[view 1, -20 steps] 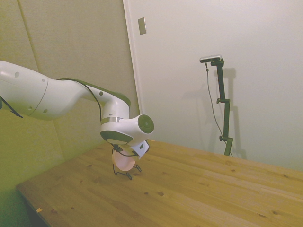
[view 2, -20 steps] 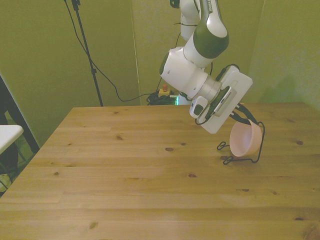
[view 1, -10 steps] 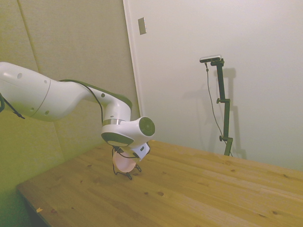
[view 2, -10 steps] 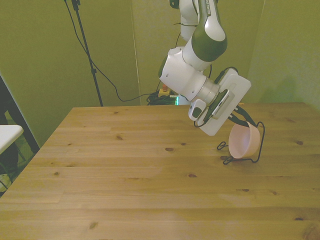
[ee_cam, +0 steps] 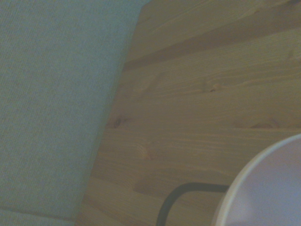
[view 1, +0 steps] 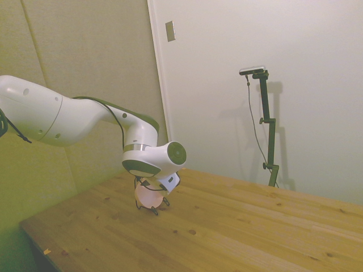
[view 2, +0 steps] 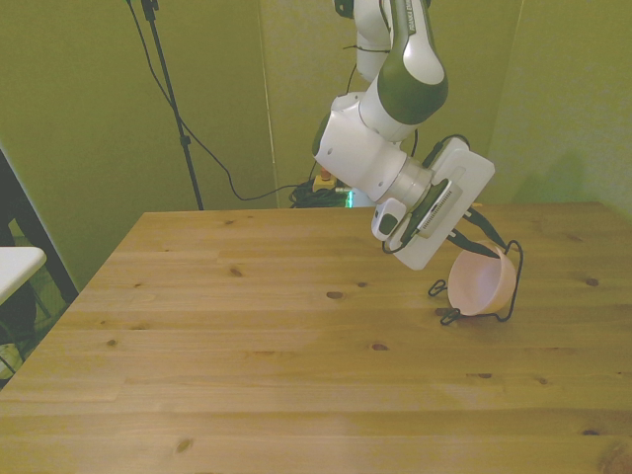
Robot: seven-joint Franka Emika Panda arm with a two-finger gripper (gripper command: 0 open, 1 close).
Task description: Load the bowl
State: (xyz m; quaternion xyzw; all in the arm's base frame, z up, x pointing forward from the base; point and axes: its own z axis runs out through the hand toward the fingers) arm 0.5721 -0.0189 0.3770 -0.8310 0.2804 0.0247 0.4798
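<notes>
The pale pink bowl stands tilted on its edge inside a thin black wire rack on the table, at the front view's right. My gripper reaches down at a slant from above, and its dark fingers are shut on the bowl's upper rim. In the side view the bowl shows just under the white wrist, with the rack's feet on the wood. Up close, the wrist view catches part of the bowl's rim and a curve of black wire.
The wooden table stretches wide toward the front view's left and front. A padded wall panel runs close along the table edge by the rack. A white surface's corner shows at the front view's far left.
The arm has come down slightly. The bowl has sunk a little lower into the wire rack and tipped more, still in the gripper.
</notes>
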